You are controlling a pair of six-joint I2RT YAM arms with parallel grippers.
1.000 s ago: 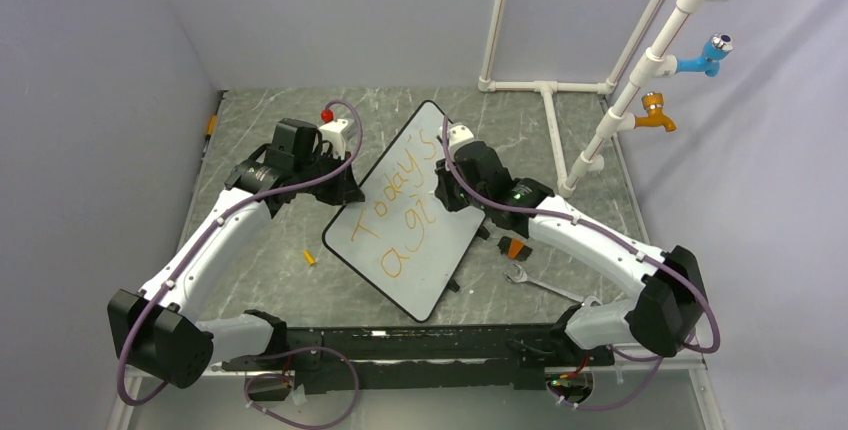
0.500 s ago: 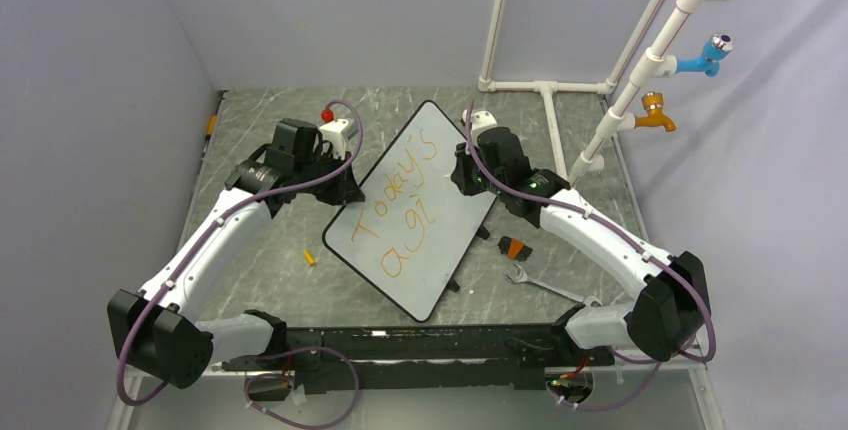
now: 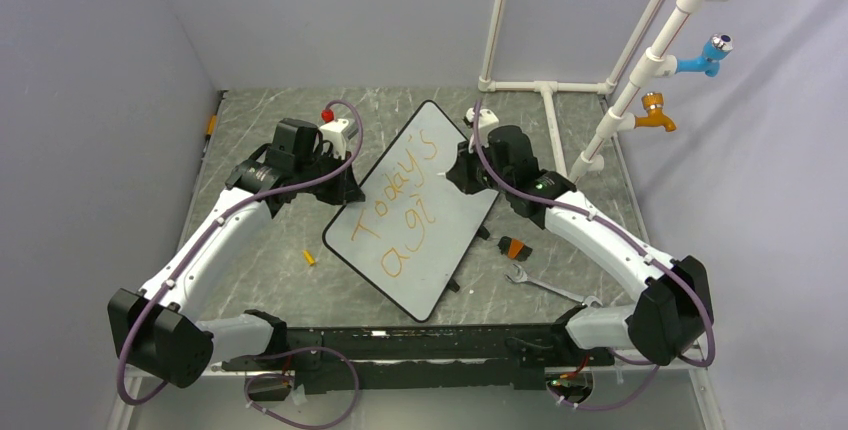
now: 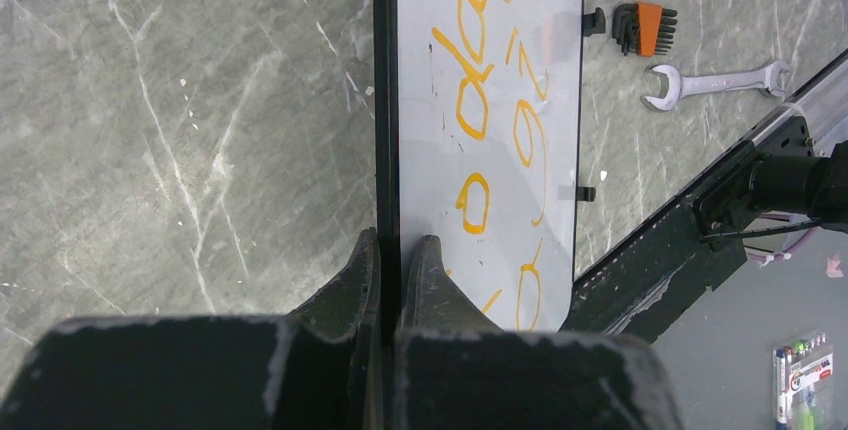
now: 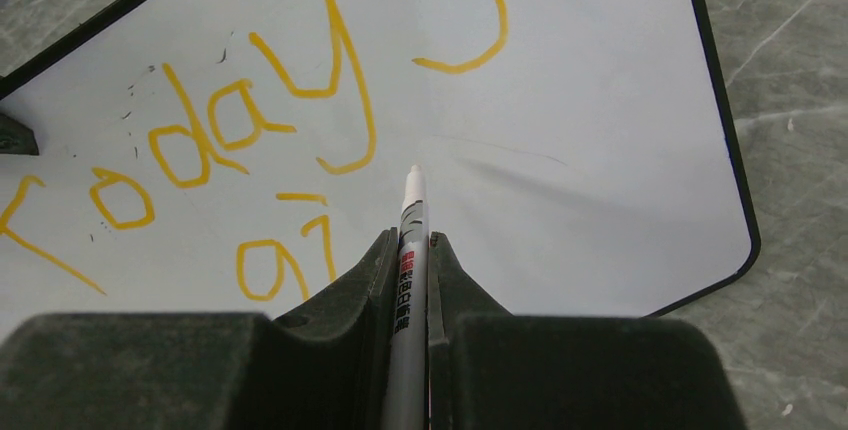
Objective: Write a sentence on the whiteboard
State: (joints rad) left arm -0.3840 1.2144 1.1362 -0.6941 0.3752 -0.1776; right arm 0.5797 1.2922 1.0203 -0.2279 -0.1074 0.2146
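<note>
The whiteboard (image 3: 440,250) lies slanted on the table with its thin black rim showing. The sentence (image 3: 395,195) is in orange: "Today's" above, and "agi" below it. My left gripper (image 3: 345,193) is shut on the board's left edge; in the left wrist view its fingers (image 4: 352,280) pinch the black rim (image 4: 386,100). My right gripper (image 3: 458,172) is shut on a white marker (image 5: 409,270) over the board's far right part. The marker tip (image 5: 413,172) points at bare board right of the "agi" (image 5: 285,250). I cannot tell whether it touches.
An orange hex key set (image 3: 514,247) and a wrench (image 3: 540,283) lie right of the board. A small yellow cap (image 3: 310,258) lies left of it. White pipes (image 3: 550,120) with a blue tap (image 3: 710,53) and an orange tap (image 3: 655,110) stand at the back right.
My right gripper with the marker has moved a little over the board. The writing and my left gripper are unchanged.
</note>
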